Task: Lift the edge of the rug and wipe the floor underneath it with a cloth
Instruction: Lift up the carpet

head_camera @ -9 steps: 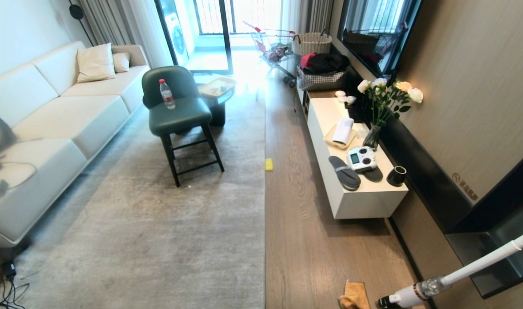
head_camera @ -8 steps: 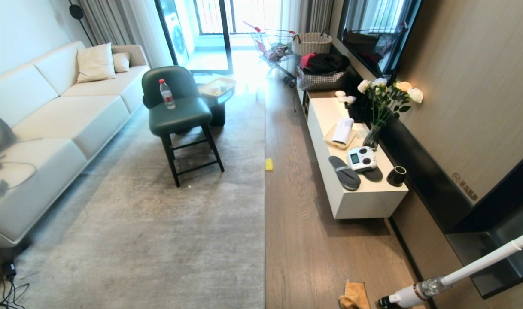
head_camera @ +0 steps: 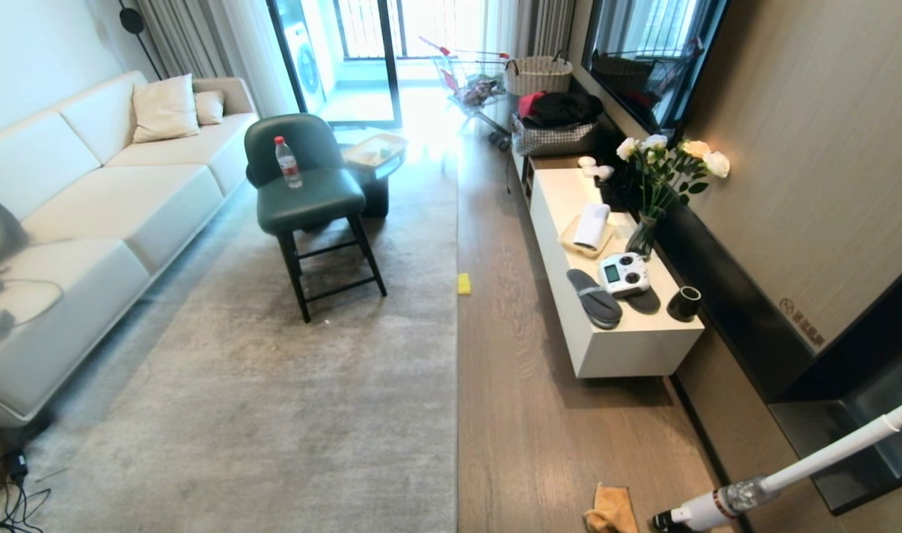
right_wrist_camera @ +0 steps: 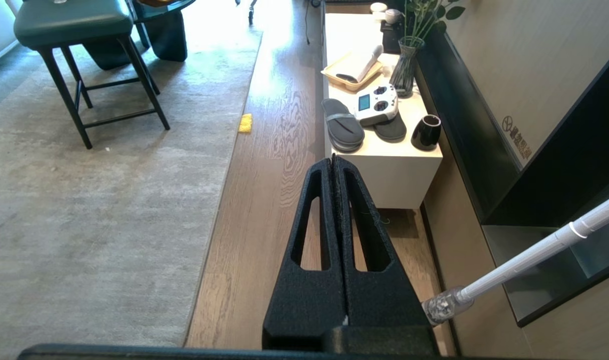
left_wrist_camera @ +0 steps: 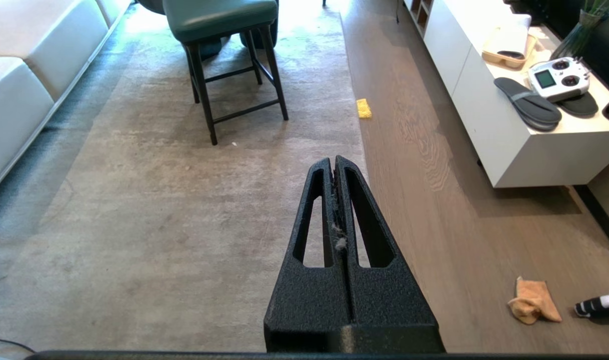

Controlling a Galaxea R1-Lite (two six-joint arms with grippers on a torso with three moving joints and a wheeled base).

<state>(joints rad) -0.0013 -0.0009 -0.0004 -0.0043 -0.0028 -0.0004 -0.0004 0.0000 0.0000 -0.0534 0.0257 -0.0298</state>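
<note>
head: cloth (head_camera: 612, 511) on floor (head_camera: 525, 414) right of rug edge (head_camera: 457, 385), which runs front to back | left wrist: left gripper (left_wrist_camera: 336, 167) clenched, empty, over edge | right wrist: right gripper (right_wrist_camera: 333, 165) clenched, empty, nearer the cloth's side

Orange cloth (head_camera: 612, 511) crumpled on floor (head_camera: 525, 414) beside flat rug edge (head_camera: 457, 370).
</note>
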